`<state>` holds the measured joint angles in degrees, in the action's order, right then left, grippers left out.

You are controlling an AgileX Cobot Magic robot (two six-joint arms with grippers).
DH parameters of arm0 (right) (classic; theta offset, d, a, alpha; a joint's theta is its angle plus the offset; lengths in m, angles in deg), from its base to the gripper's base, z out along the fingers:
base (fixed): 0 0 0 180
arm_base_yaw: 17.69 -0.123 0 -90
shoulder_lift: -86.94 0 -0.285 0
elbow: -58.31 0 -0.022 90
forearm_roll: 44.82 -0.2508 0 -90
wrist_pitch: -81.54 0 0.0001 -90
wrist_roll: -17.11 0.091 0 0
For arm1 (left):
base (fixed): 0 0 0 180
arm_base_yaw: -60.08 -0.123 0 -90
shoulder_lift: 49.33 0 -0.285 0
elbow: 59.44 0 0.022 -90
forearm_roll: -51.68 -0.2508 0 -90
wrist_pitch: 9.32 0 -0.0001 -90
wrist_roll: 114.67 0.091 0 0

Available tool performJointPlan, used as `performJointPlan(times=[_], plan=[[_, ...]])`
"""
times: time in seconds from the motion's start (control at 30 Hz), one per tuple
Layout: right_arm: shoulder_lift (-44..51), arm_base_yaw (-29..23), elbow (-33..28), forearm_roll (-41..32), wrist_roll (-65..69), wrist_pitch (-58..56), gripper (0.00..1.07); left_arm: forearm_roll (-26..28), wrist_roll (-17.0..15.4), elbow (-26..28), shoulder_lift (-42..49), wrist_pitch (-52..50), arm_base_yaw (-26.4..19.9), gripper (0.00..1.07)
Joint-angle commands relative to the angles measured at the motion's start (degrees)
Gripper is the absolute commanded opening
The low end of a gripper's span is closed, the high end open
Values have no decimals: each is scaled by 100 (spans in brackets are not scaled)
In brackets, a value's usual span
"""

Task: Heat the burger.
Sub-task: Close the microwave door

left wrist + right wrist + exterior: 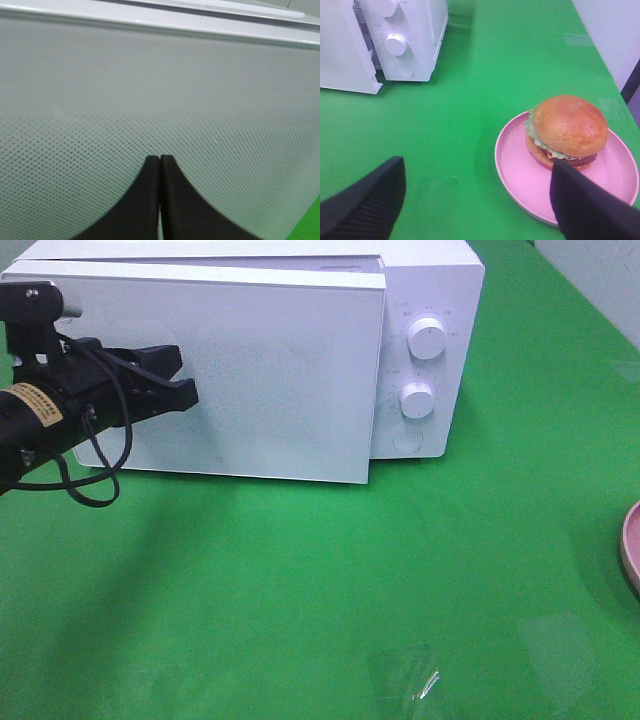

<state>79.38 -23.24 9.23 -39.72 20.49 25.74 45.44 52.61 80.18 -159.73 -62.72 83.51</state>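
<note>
The burger, with a glossy brown bun and a green lettuce edge, sits on a pink plate on the green table and shows only in the right wrist view. My right gripper hangs open above the table just short of the plate, one finger to each side and nothing between them. My left gripper is shut and empty, its tips close to the face of the white microwave's door. That door stands slightly ajar.
The microwave stands at the back left, with two knobs and a button on its right panel. Only the plate's rim shows at the exterior view's right edge. Green tablecloth covers the table.
</note>
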Motion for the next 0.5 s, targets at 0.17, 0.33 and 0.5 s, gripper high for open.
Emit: performJointPlan(times=[0.17,0.33,0.5], plan=[[155,17,0,11,-40,63,76,367,80,504,-252,223,315,0],[155,17,0,11,-40,63,76,544,201,808,-413,292,510,0],[155,17,0,11,-40,63,76,739,241,1049,-533,384,642,0]])
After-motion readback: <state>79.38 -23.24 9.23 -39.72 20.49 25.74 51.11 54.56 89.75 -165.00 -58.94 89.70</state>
